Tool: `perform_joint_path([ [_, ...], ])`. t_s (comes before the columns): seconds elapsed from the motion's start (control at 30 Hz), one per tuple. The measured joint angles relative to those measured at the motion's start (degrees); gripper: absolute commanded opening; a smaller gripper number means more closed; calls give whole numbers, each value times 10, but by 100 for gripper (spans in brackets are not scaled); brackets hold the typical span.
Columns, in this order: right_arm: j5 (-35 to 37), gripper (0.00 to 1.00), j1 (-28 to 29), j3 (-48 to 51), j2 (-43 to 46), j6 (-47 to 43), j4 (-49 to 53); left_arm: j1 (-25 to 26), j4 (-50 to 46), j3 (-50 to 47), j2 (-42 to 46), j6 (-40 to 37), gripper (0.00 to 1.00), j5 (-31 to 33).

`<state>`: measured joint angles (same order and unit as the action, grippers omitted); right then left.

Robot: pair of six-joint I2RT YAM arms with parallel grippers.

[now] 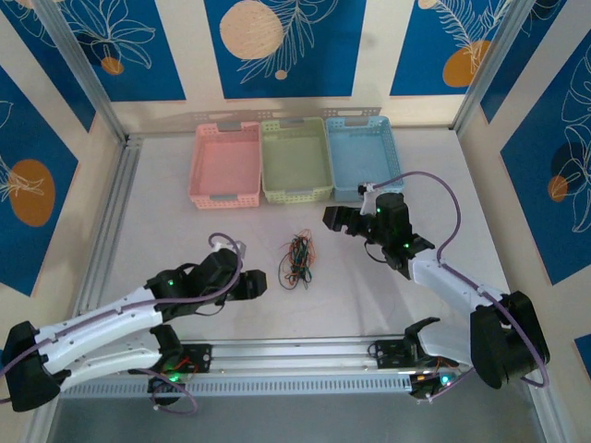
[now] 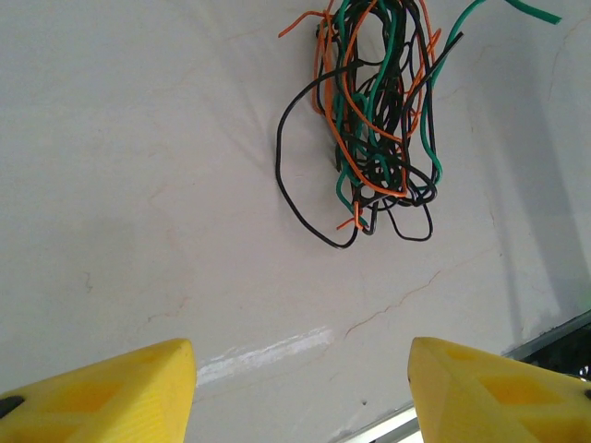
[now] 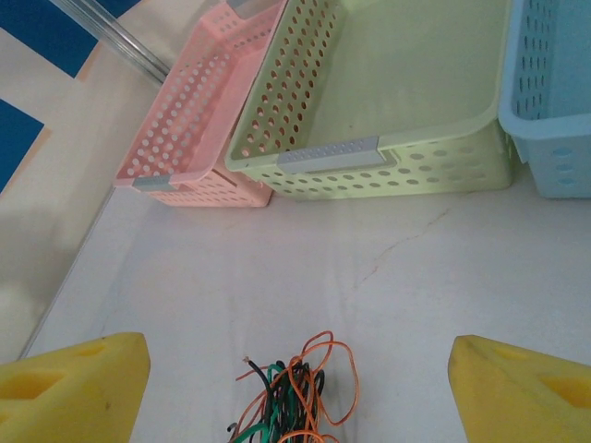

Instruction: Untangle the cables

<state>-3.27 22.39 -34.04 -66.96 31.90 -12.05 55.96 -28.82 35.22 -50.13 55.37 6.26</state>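
The cables point(image 1: 297, 260) lie as one tangle of thin black, orange and green wires on the white table, in the middle. In the left wrist view the cables point(image 2: 374, 120) sit ahead of my left gripper point(image 2: 300, 369), which is open with bare table between its yellow fingers. From above, my left gripper point(image 1: 261, 281) is just left of the tangle, and my right gripper point(image 1: 334, 220) is to its upper right. My right gripper point(image 3: 297, 369) is open and wide; the far end of the cables point(image 3: 295, 397) shows low between its fingers, not gripped.
Three perforated baskets stand in a row at the back: pink point(image 1: 225, 166), green point(image 1: 295, 161), blue point(image 1: 362, 157). They appear ahead of the right gripper as pink point(image 3: 199, 120), green point(image 3: 332, 155) and blue point(image 3: 554, 138). A metal rail point(image 1: 295, 353) runs along the near edge.
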Motion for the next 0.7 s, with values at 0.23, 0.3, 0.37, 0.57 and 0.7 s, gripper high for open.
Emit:
perform_joint_path([
  [0.23,-22,84,7,-4,21,-4,56,-7,29,0,-26,-2,63,-14],
  [0.3,-32,84,10,-4,32,-4,74,-11,49,0,-42,-1,63,-26],
  [0.37,-42,83,13,-5,42,-5,95,-14,72,0,-65,1,63,-38],
  [0.57,-77,81,18,-8,54,-7,146,-21,124,3,-153,-3,62,-72],
  [0.7,-90,77,25,-16,42,-11,165,-29,153,27,-219,-17,61,-94],
])
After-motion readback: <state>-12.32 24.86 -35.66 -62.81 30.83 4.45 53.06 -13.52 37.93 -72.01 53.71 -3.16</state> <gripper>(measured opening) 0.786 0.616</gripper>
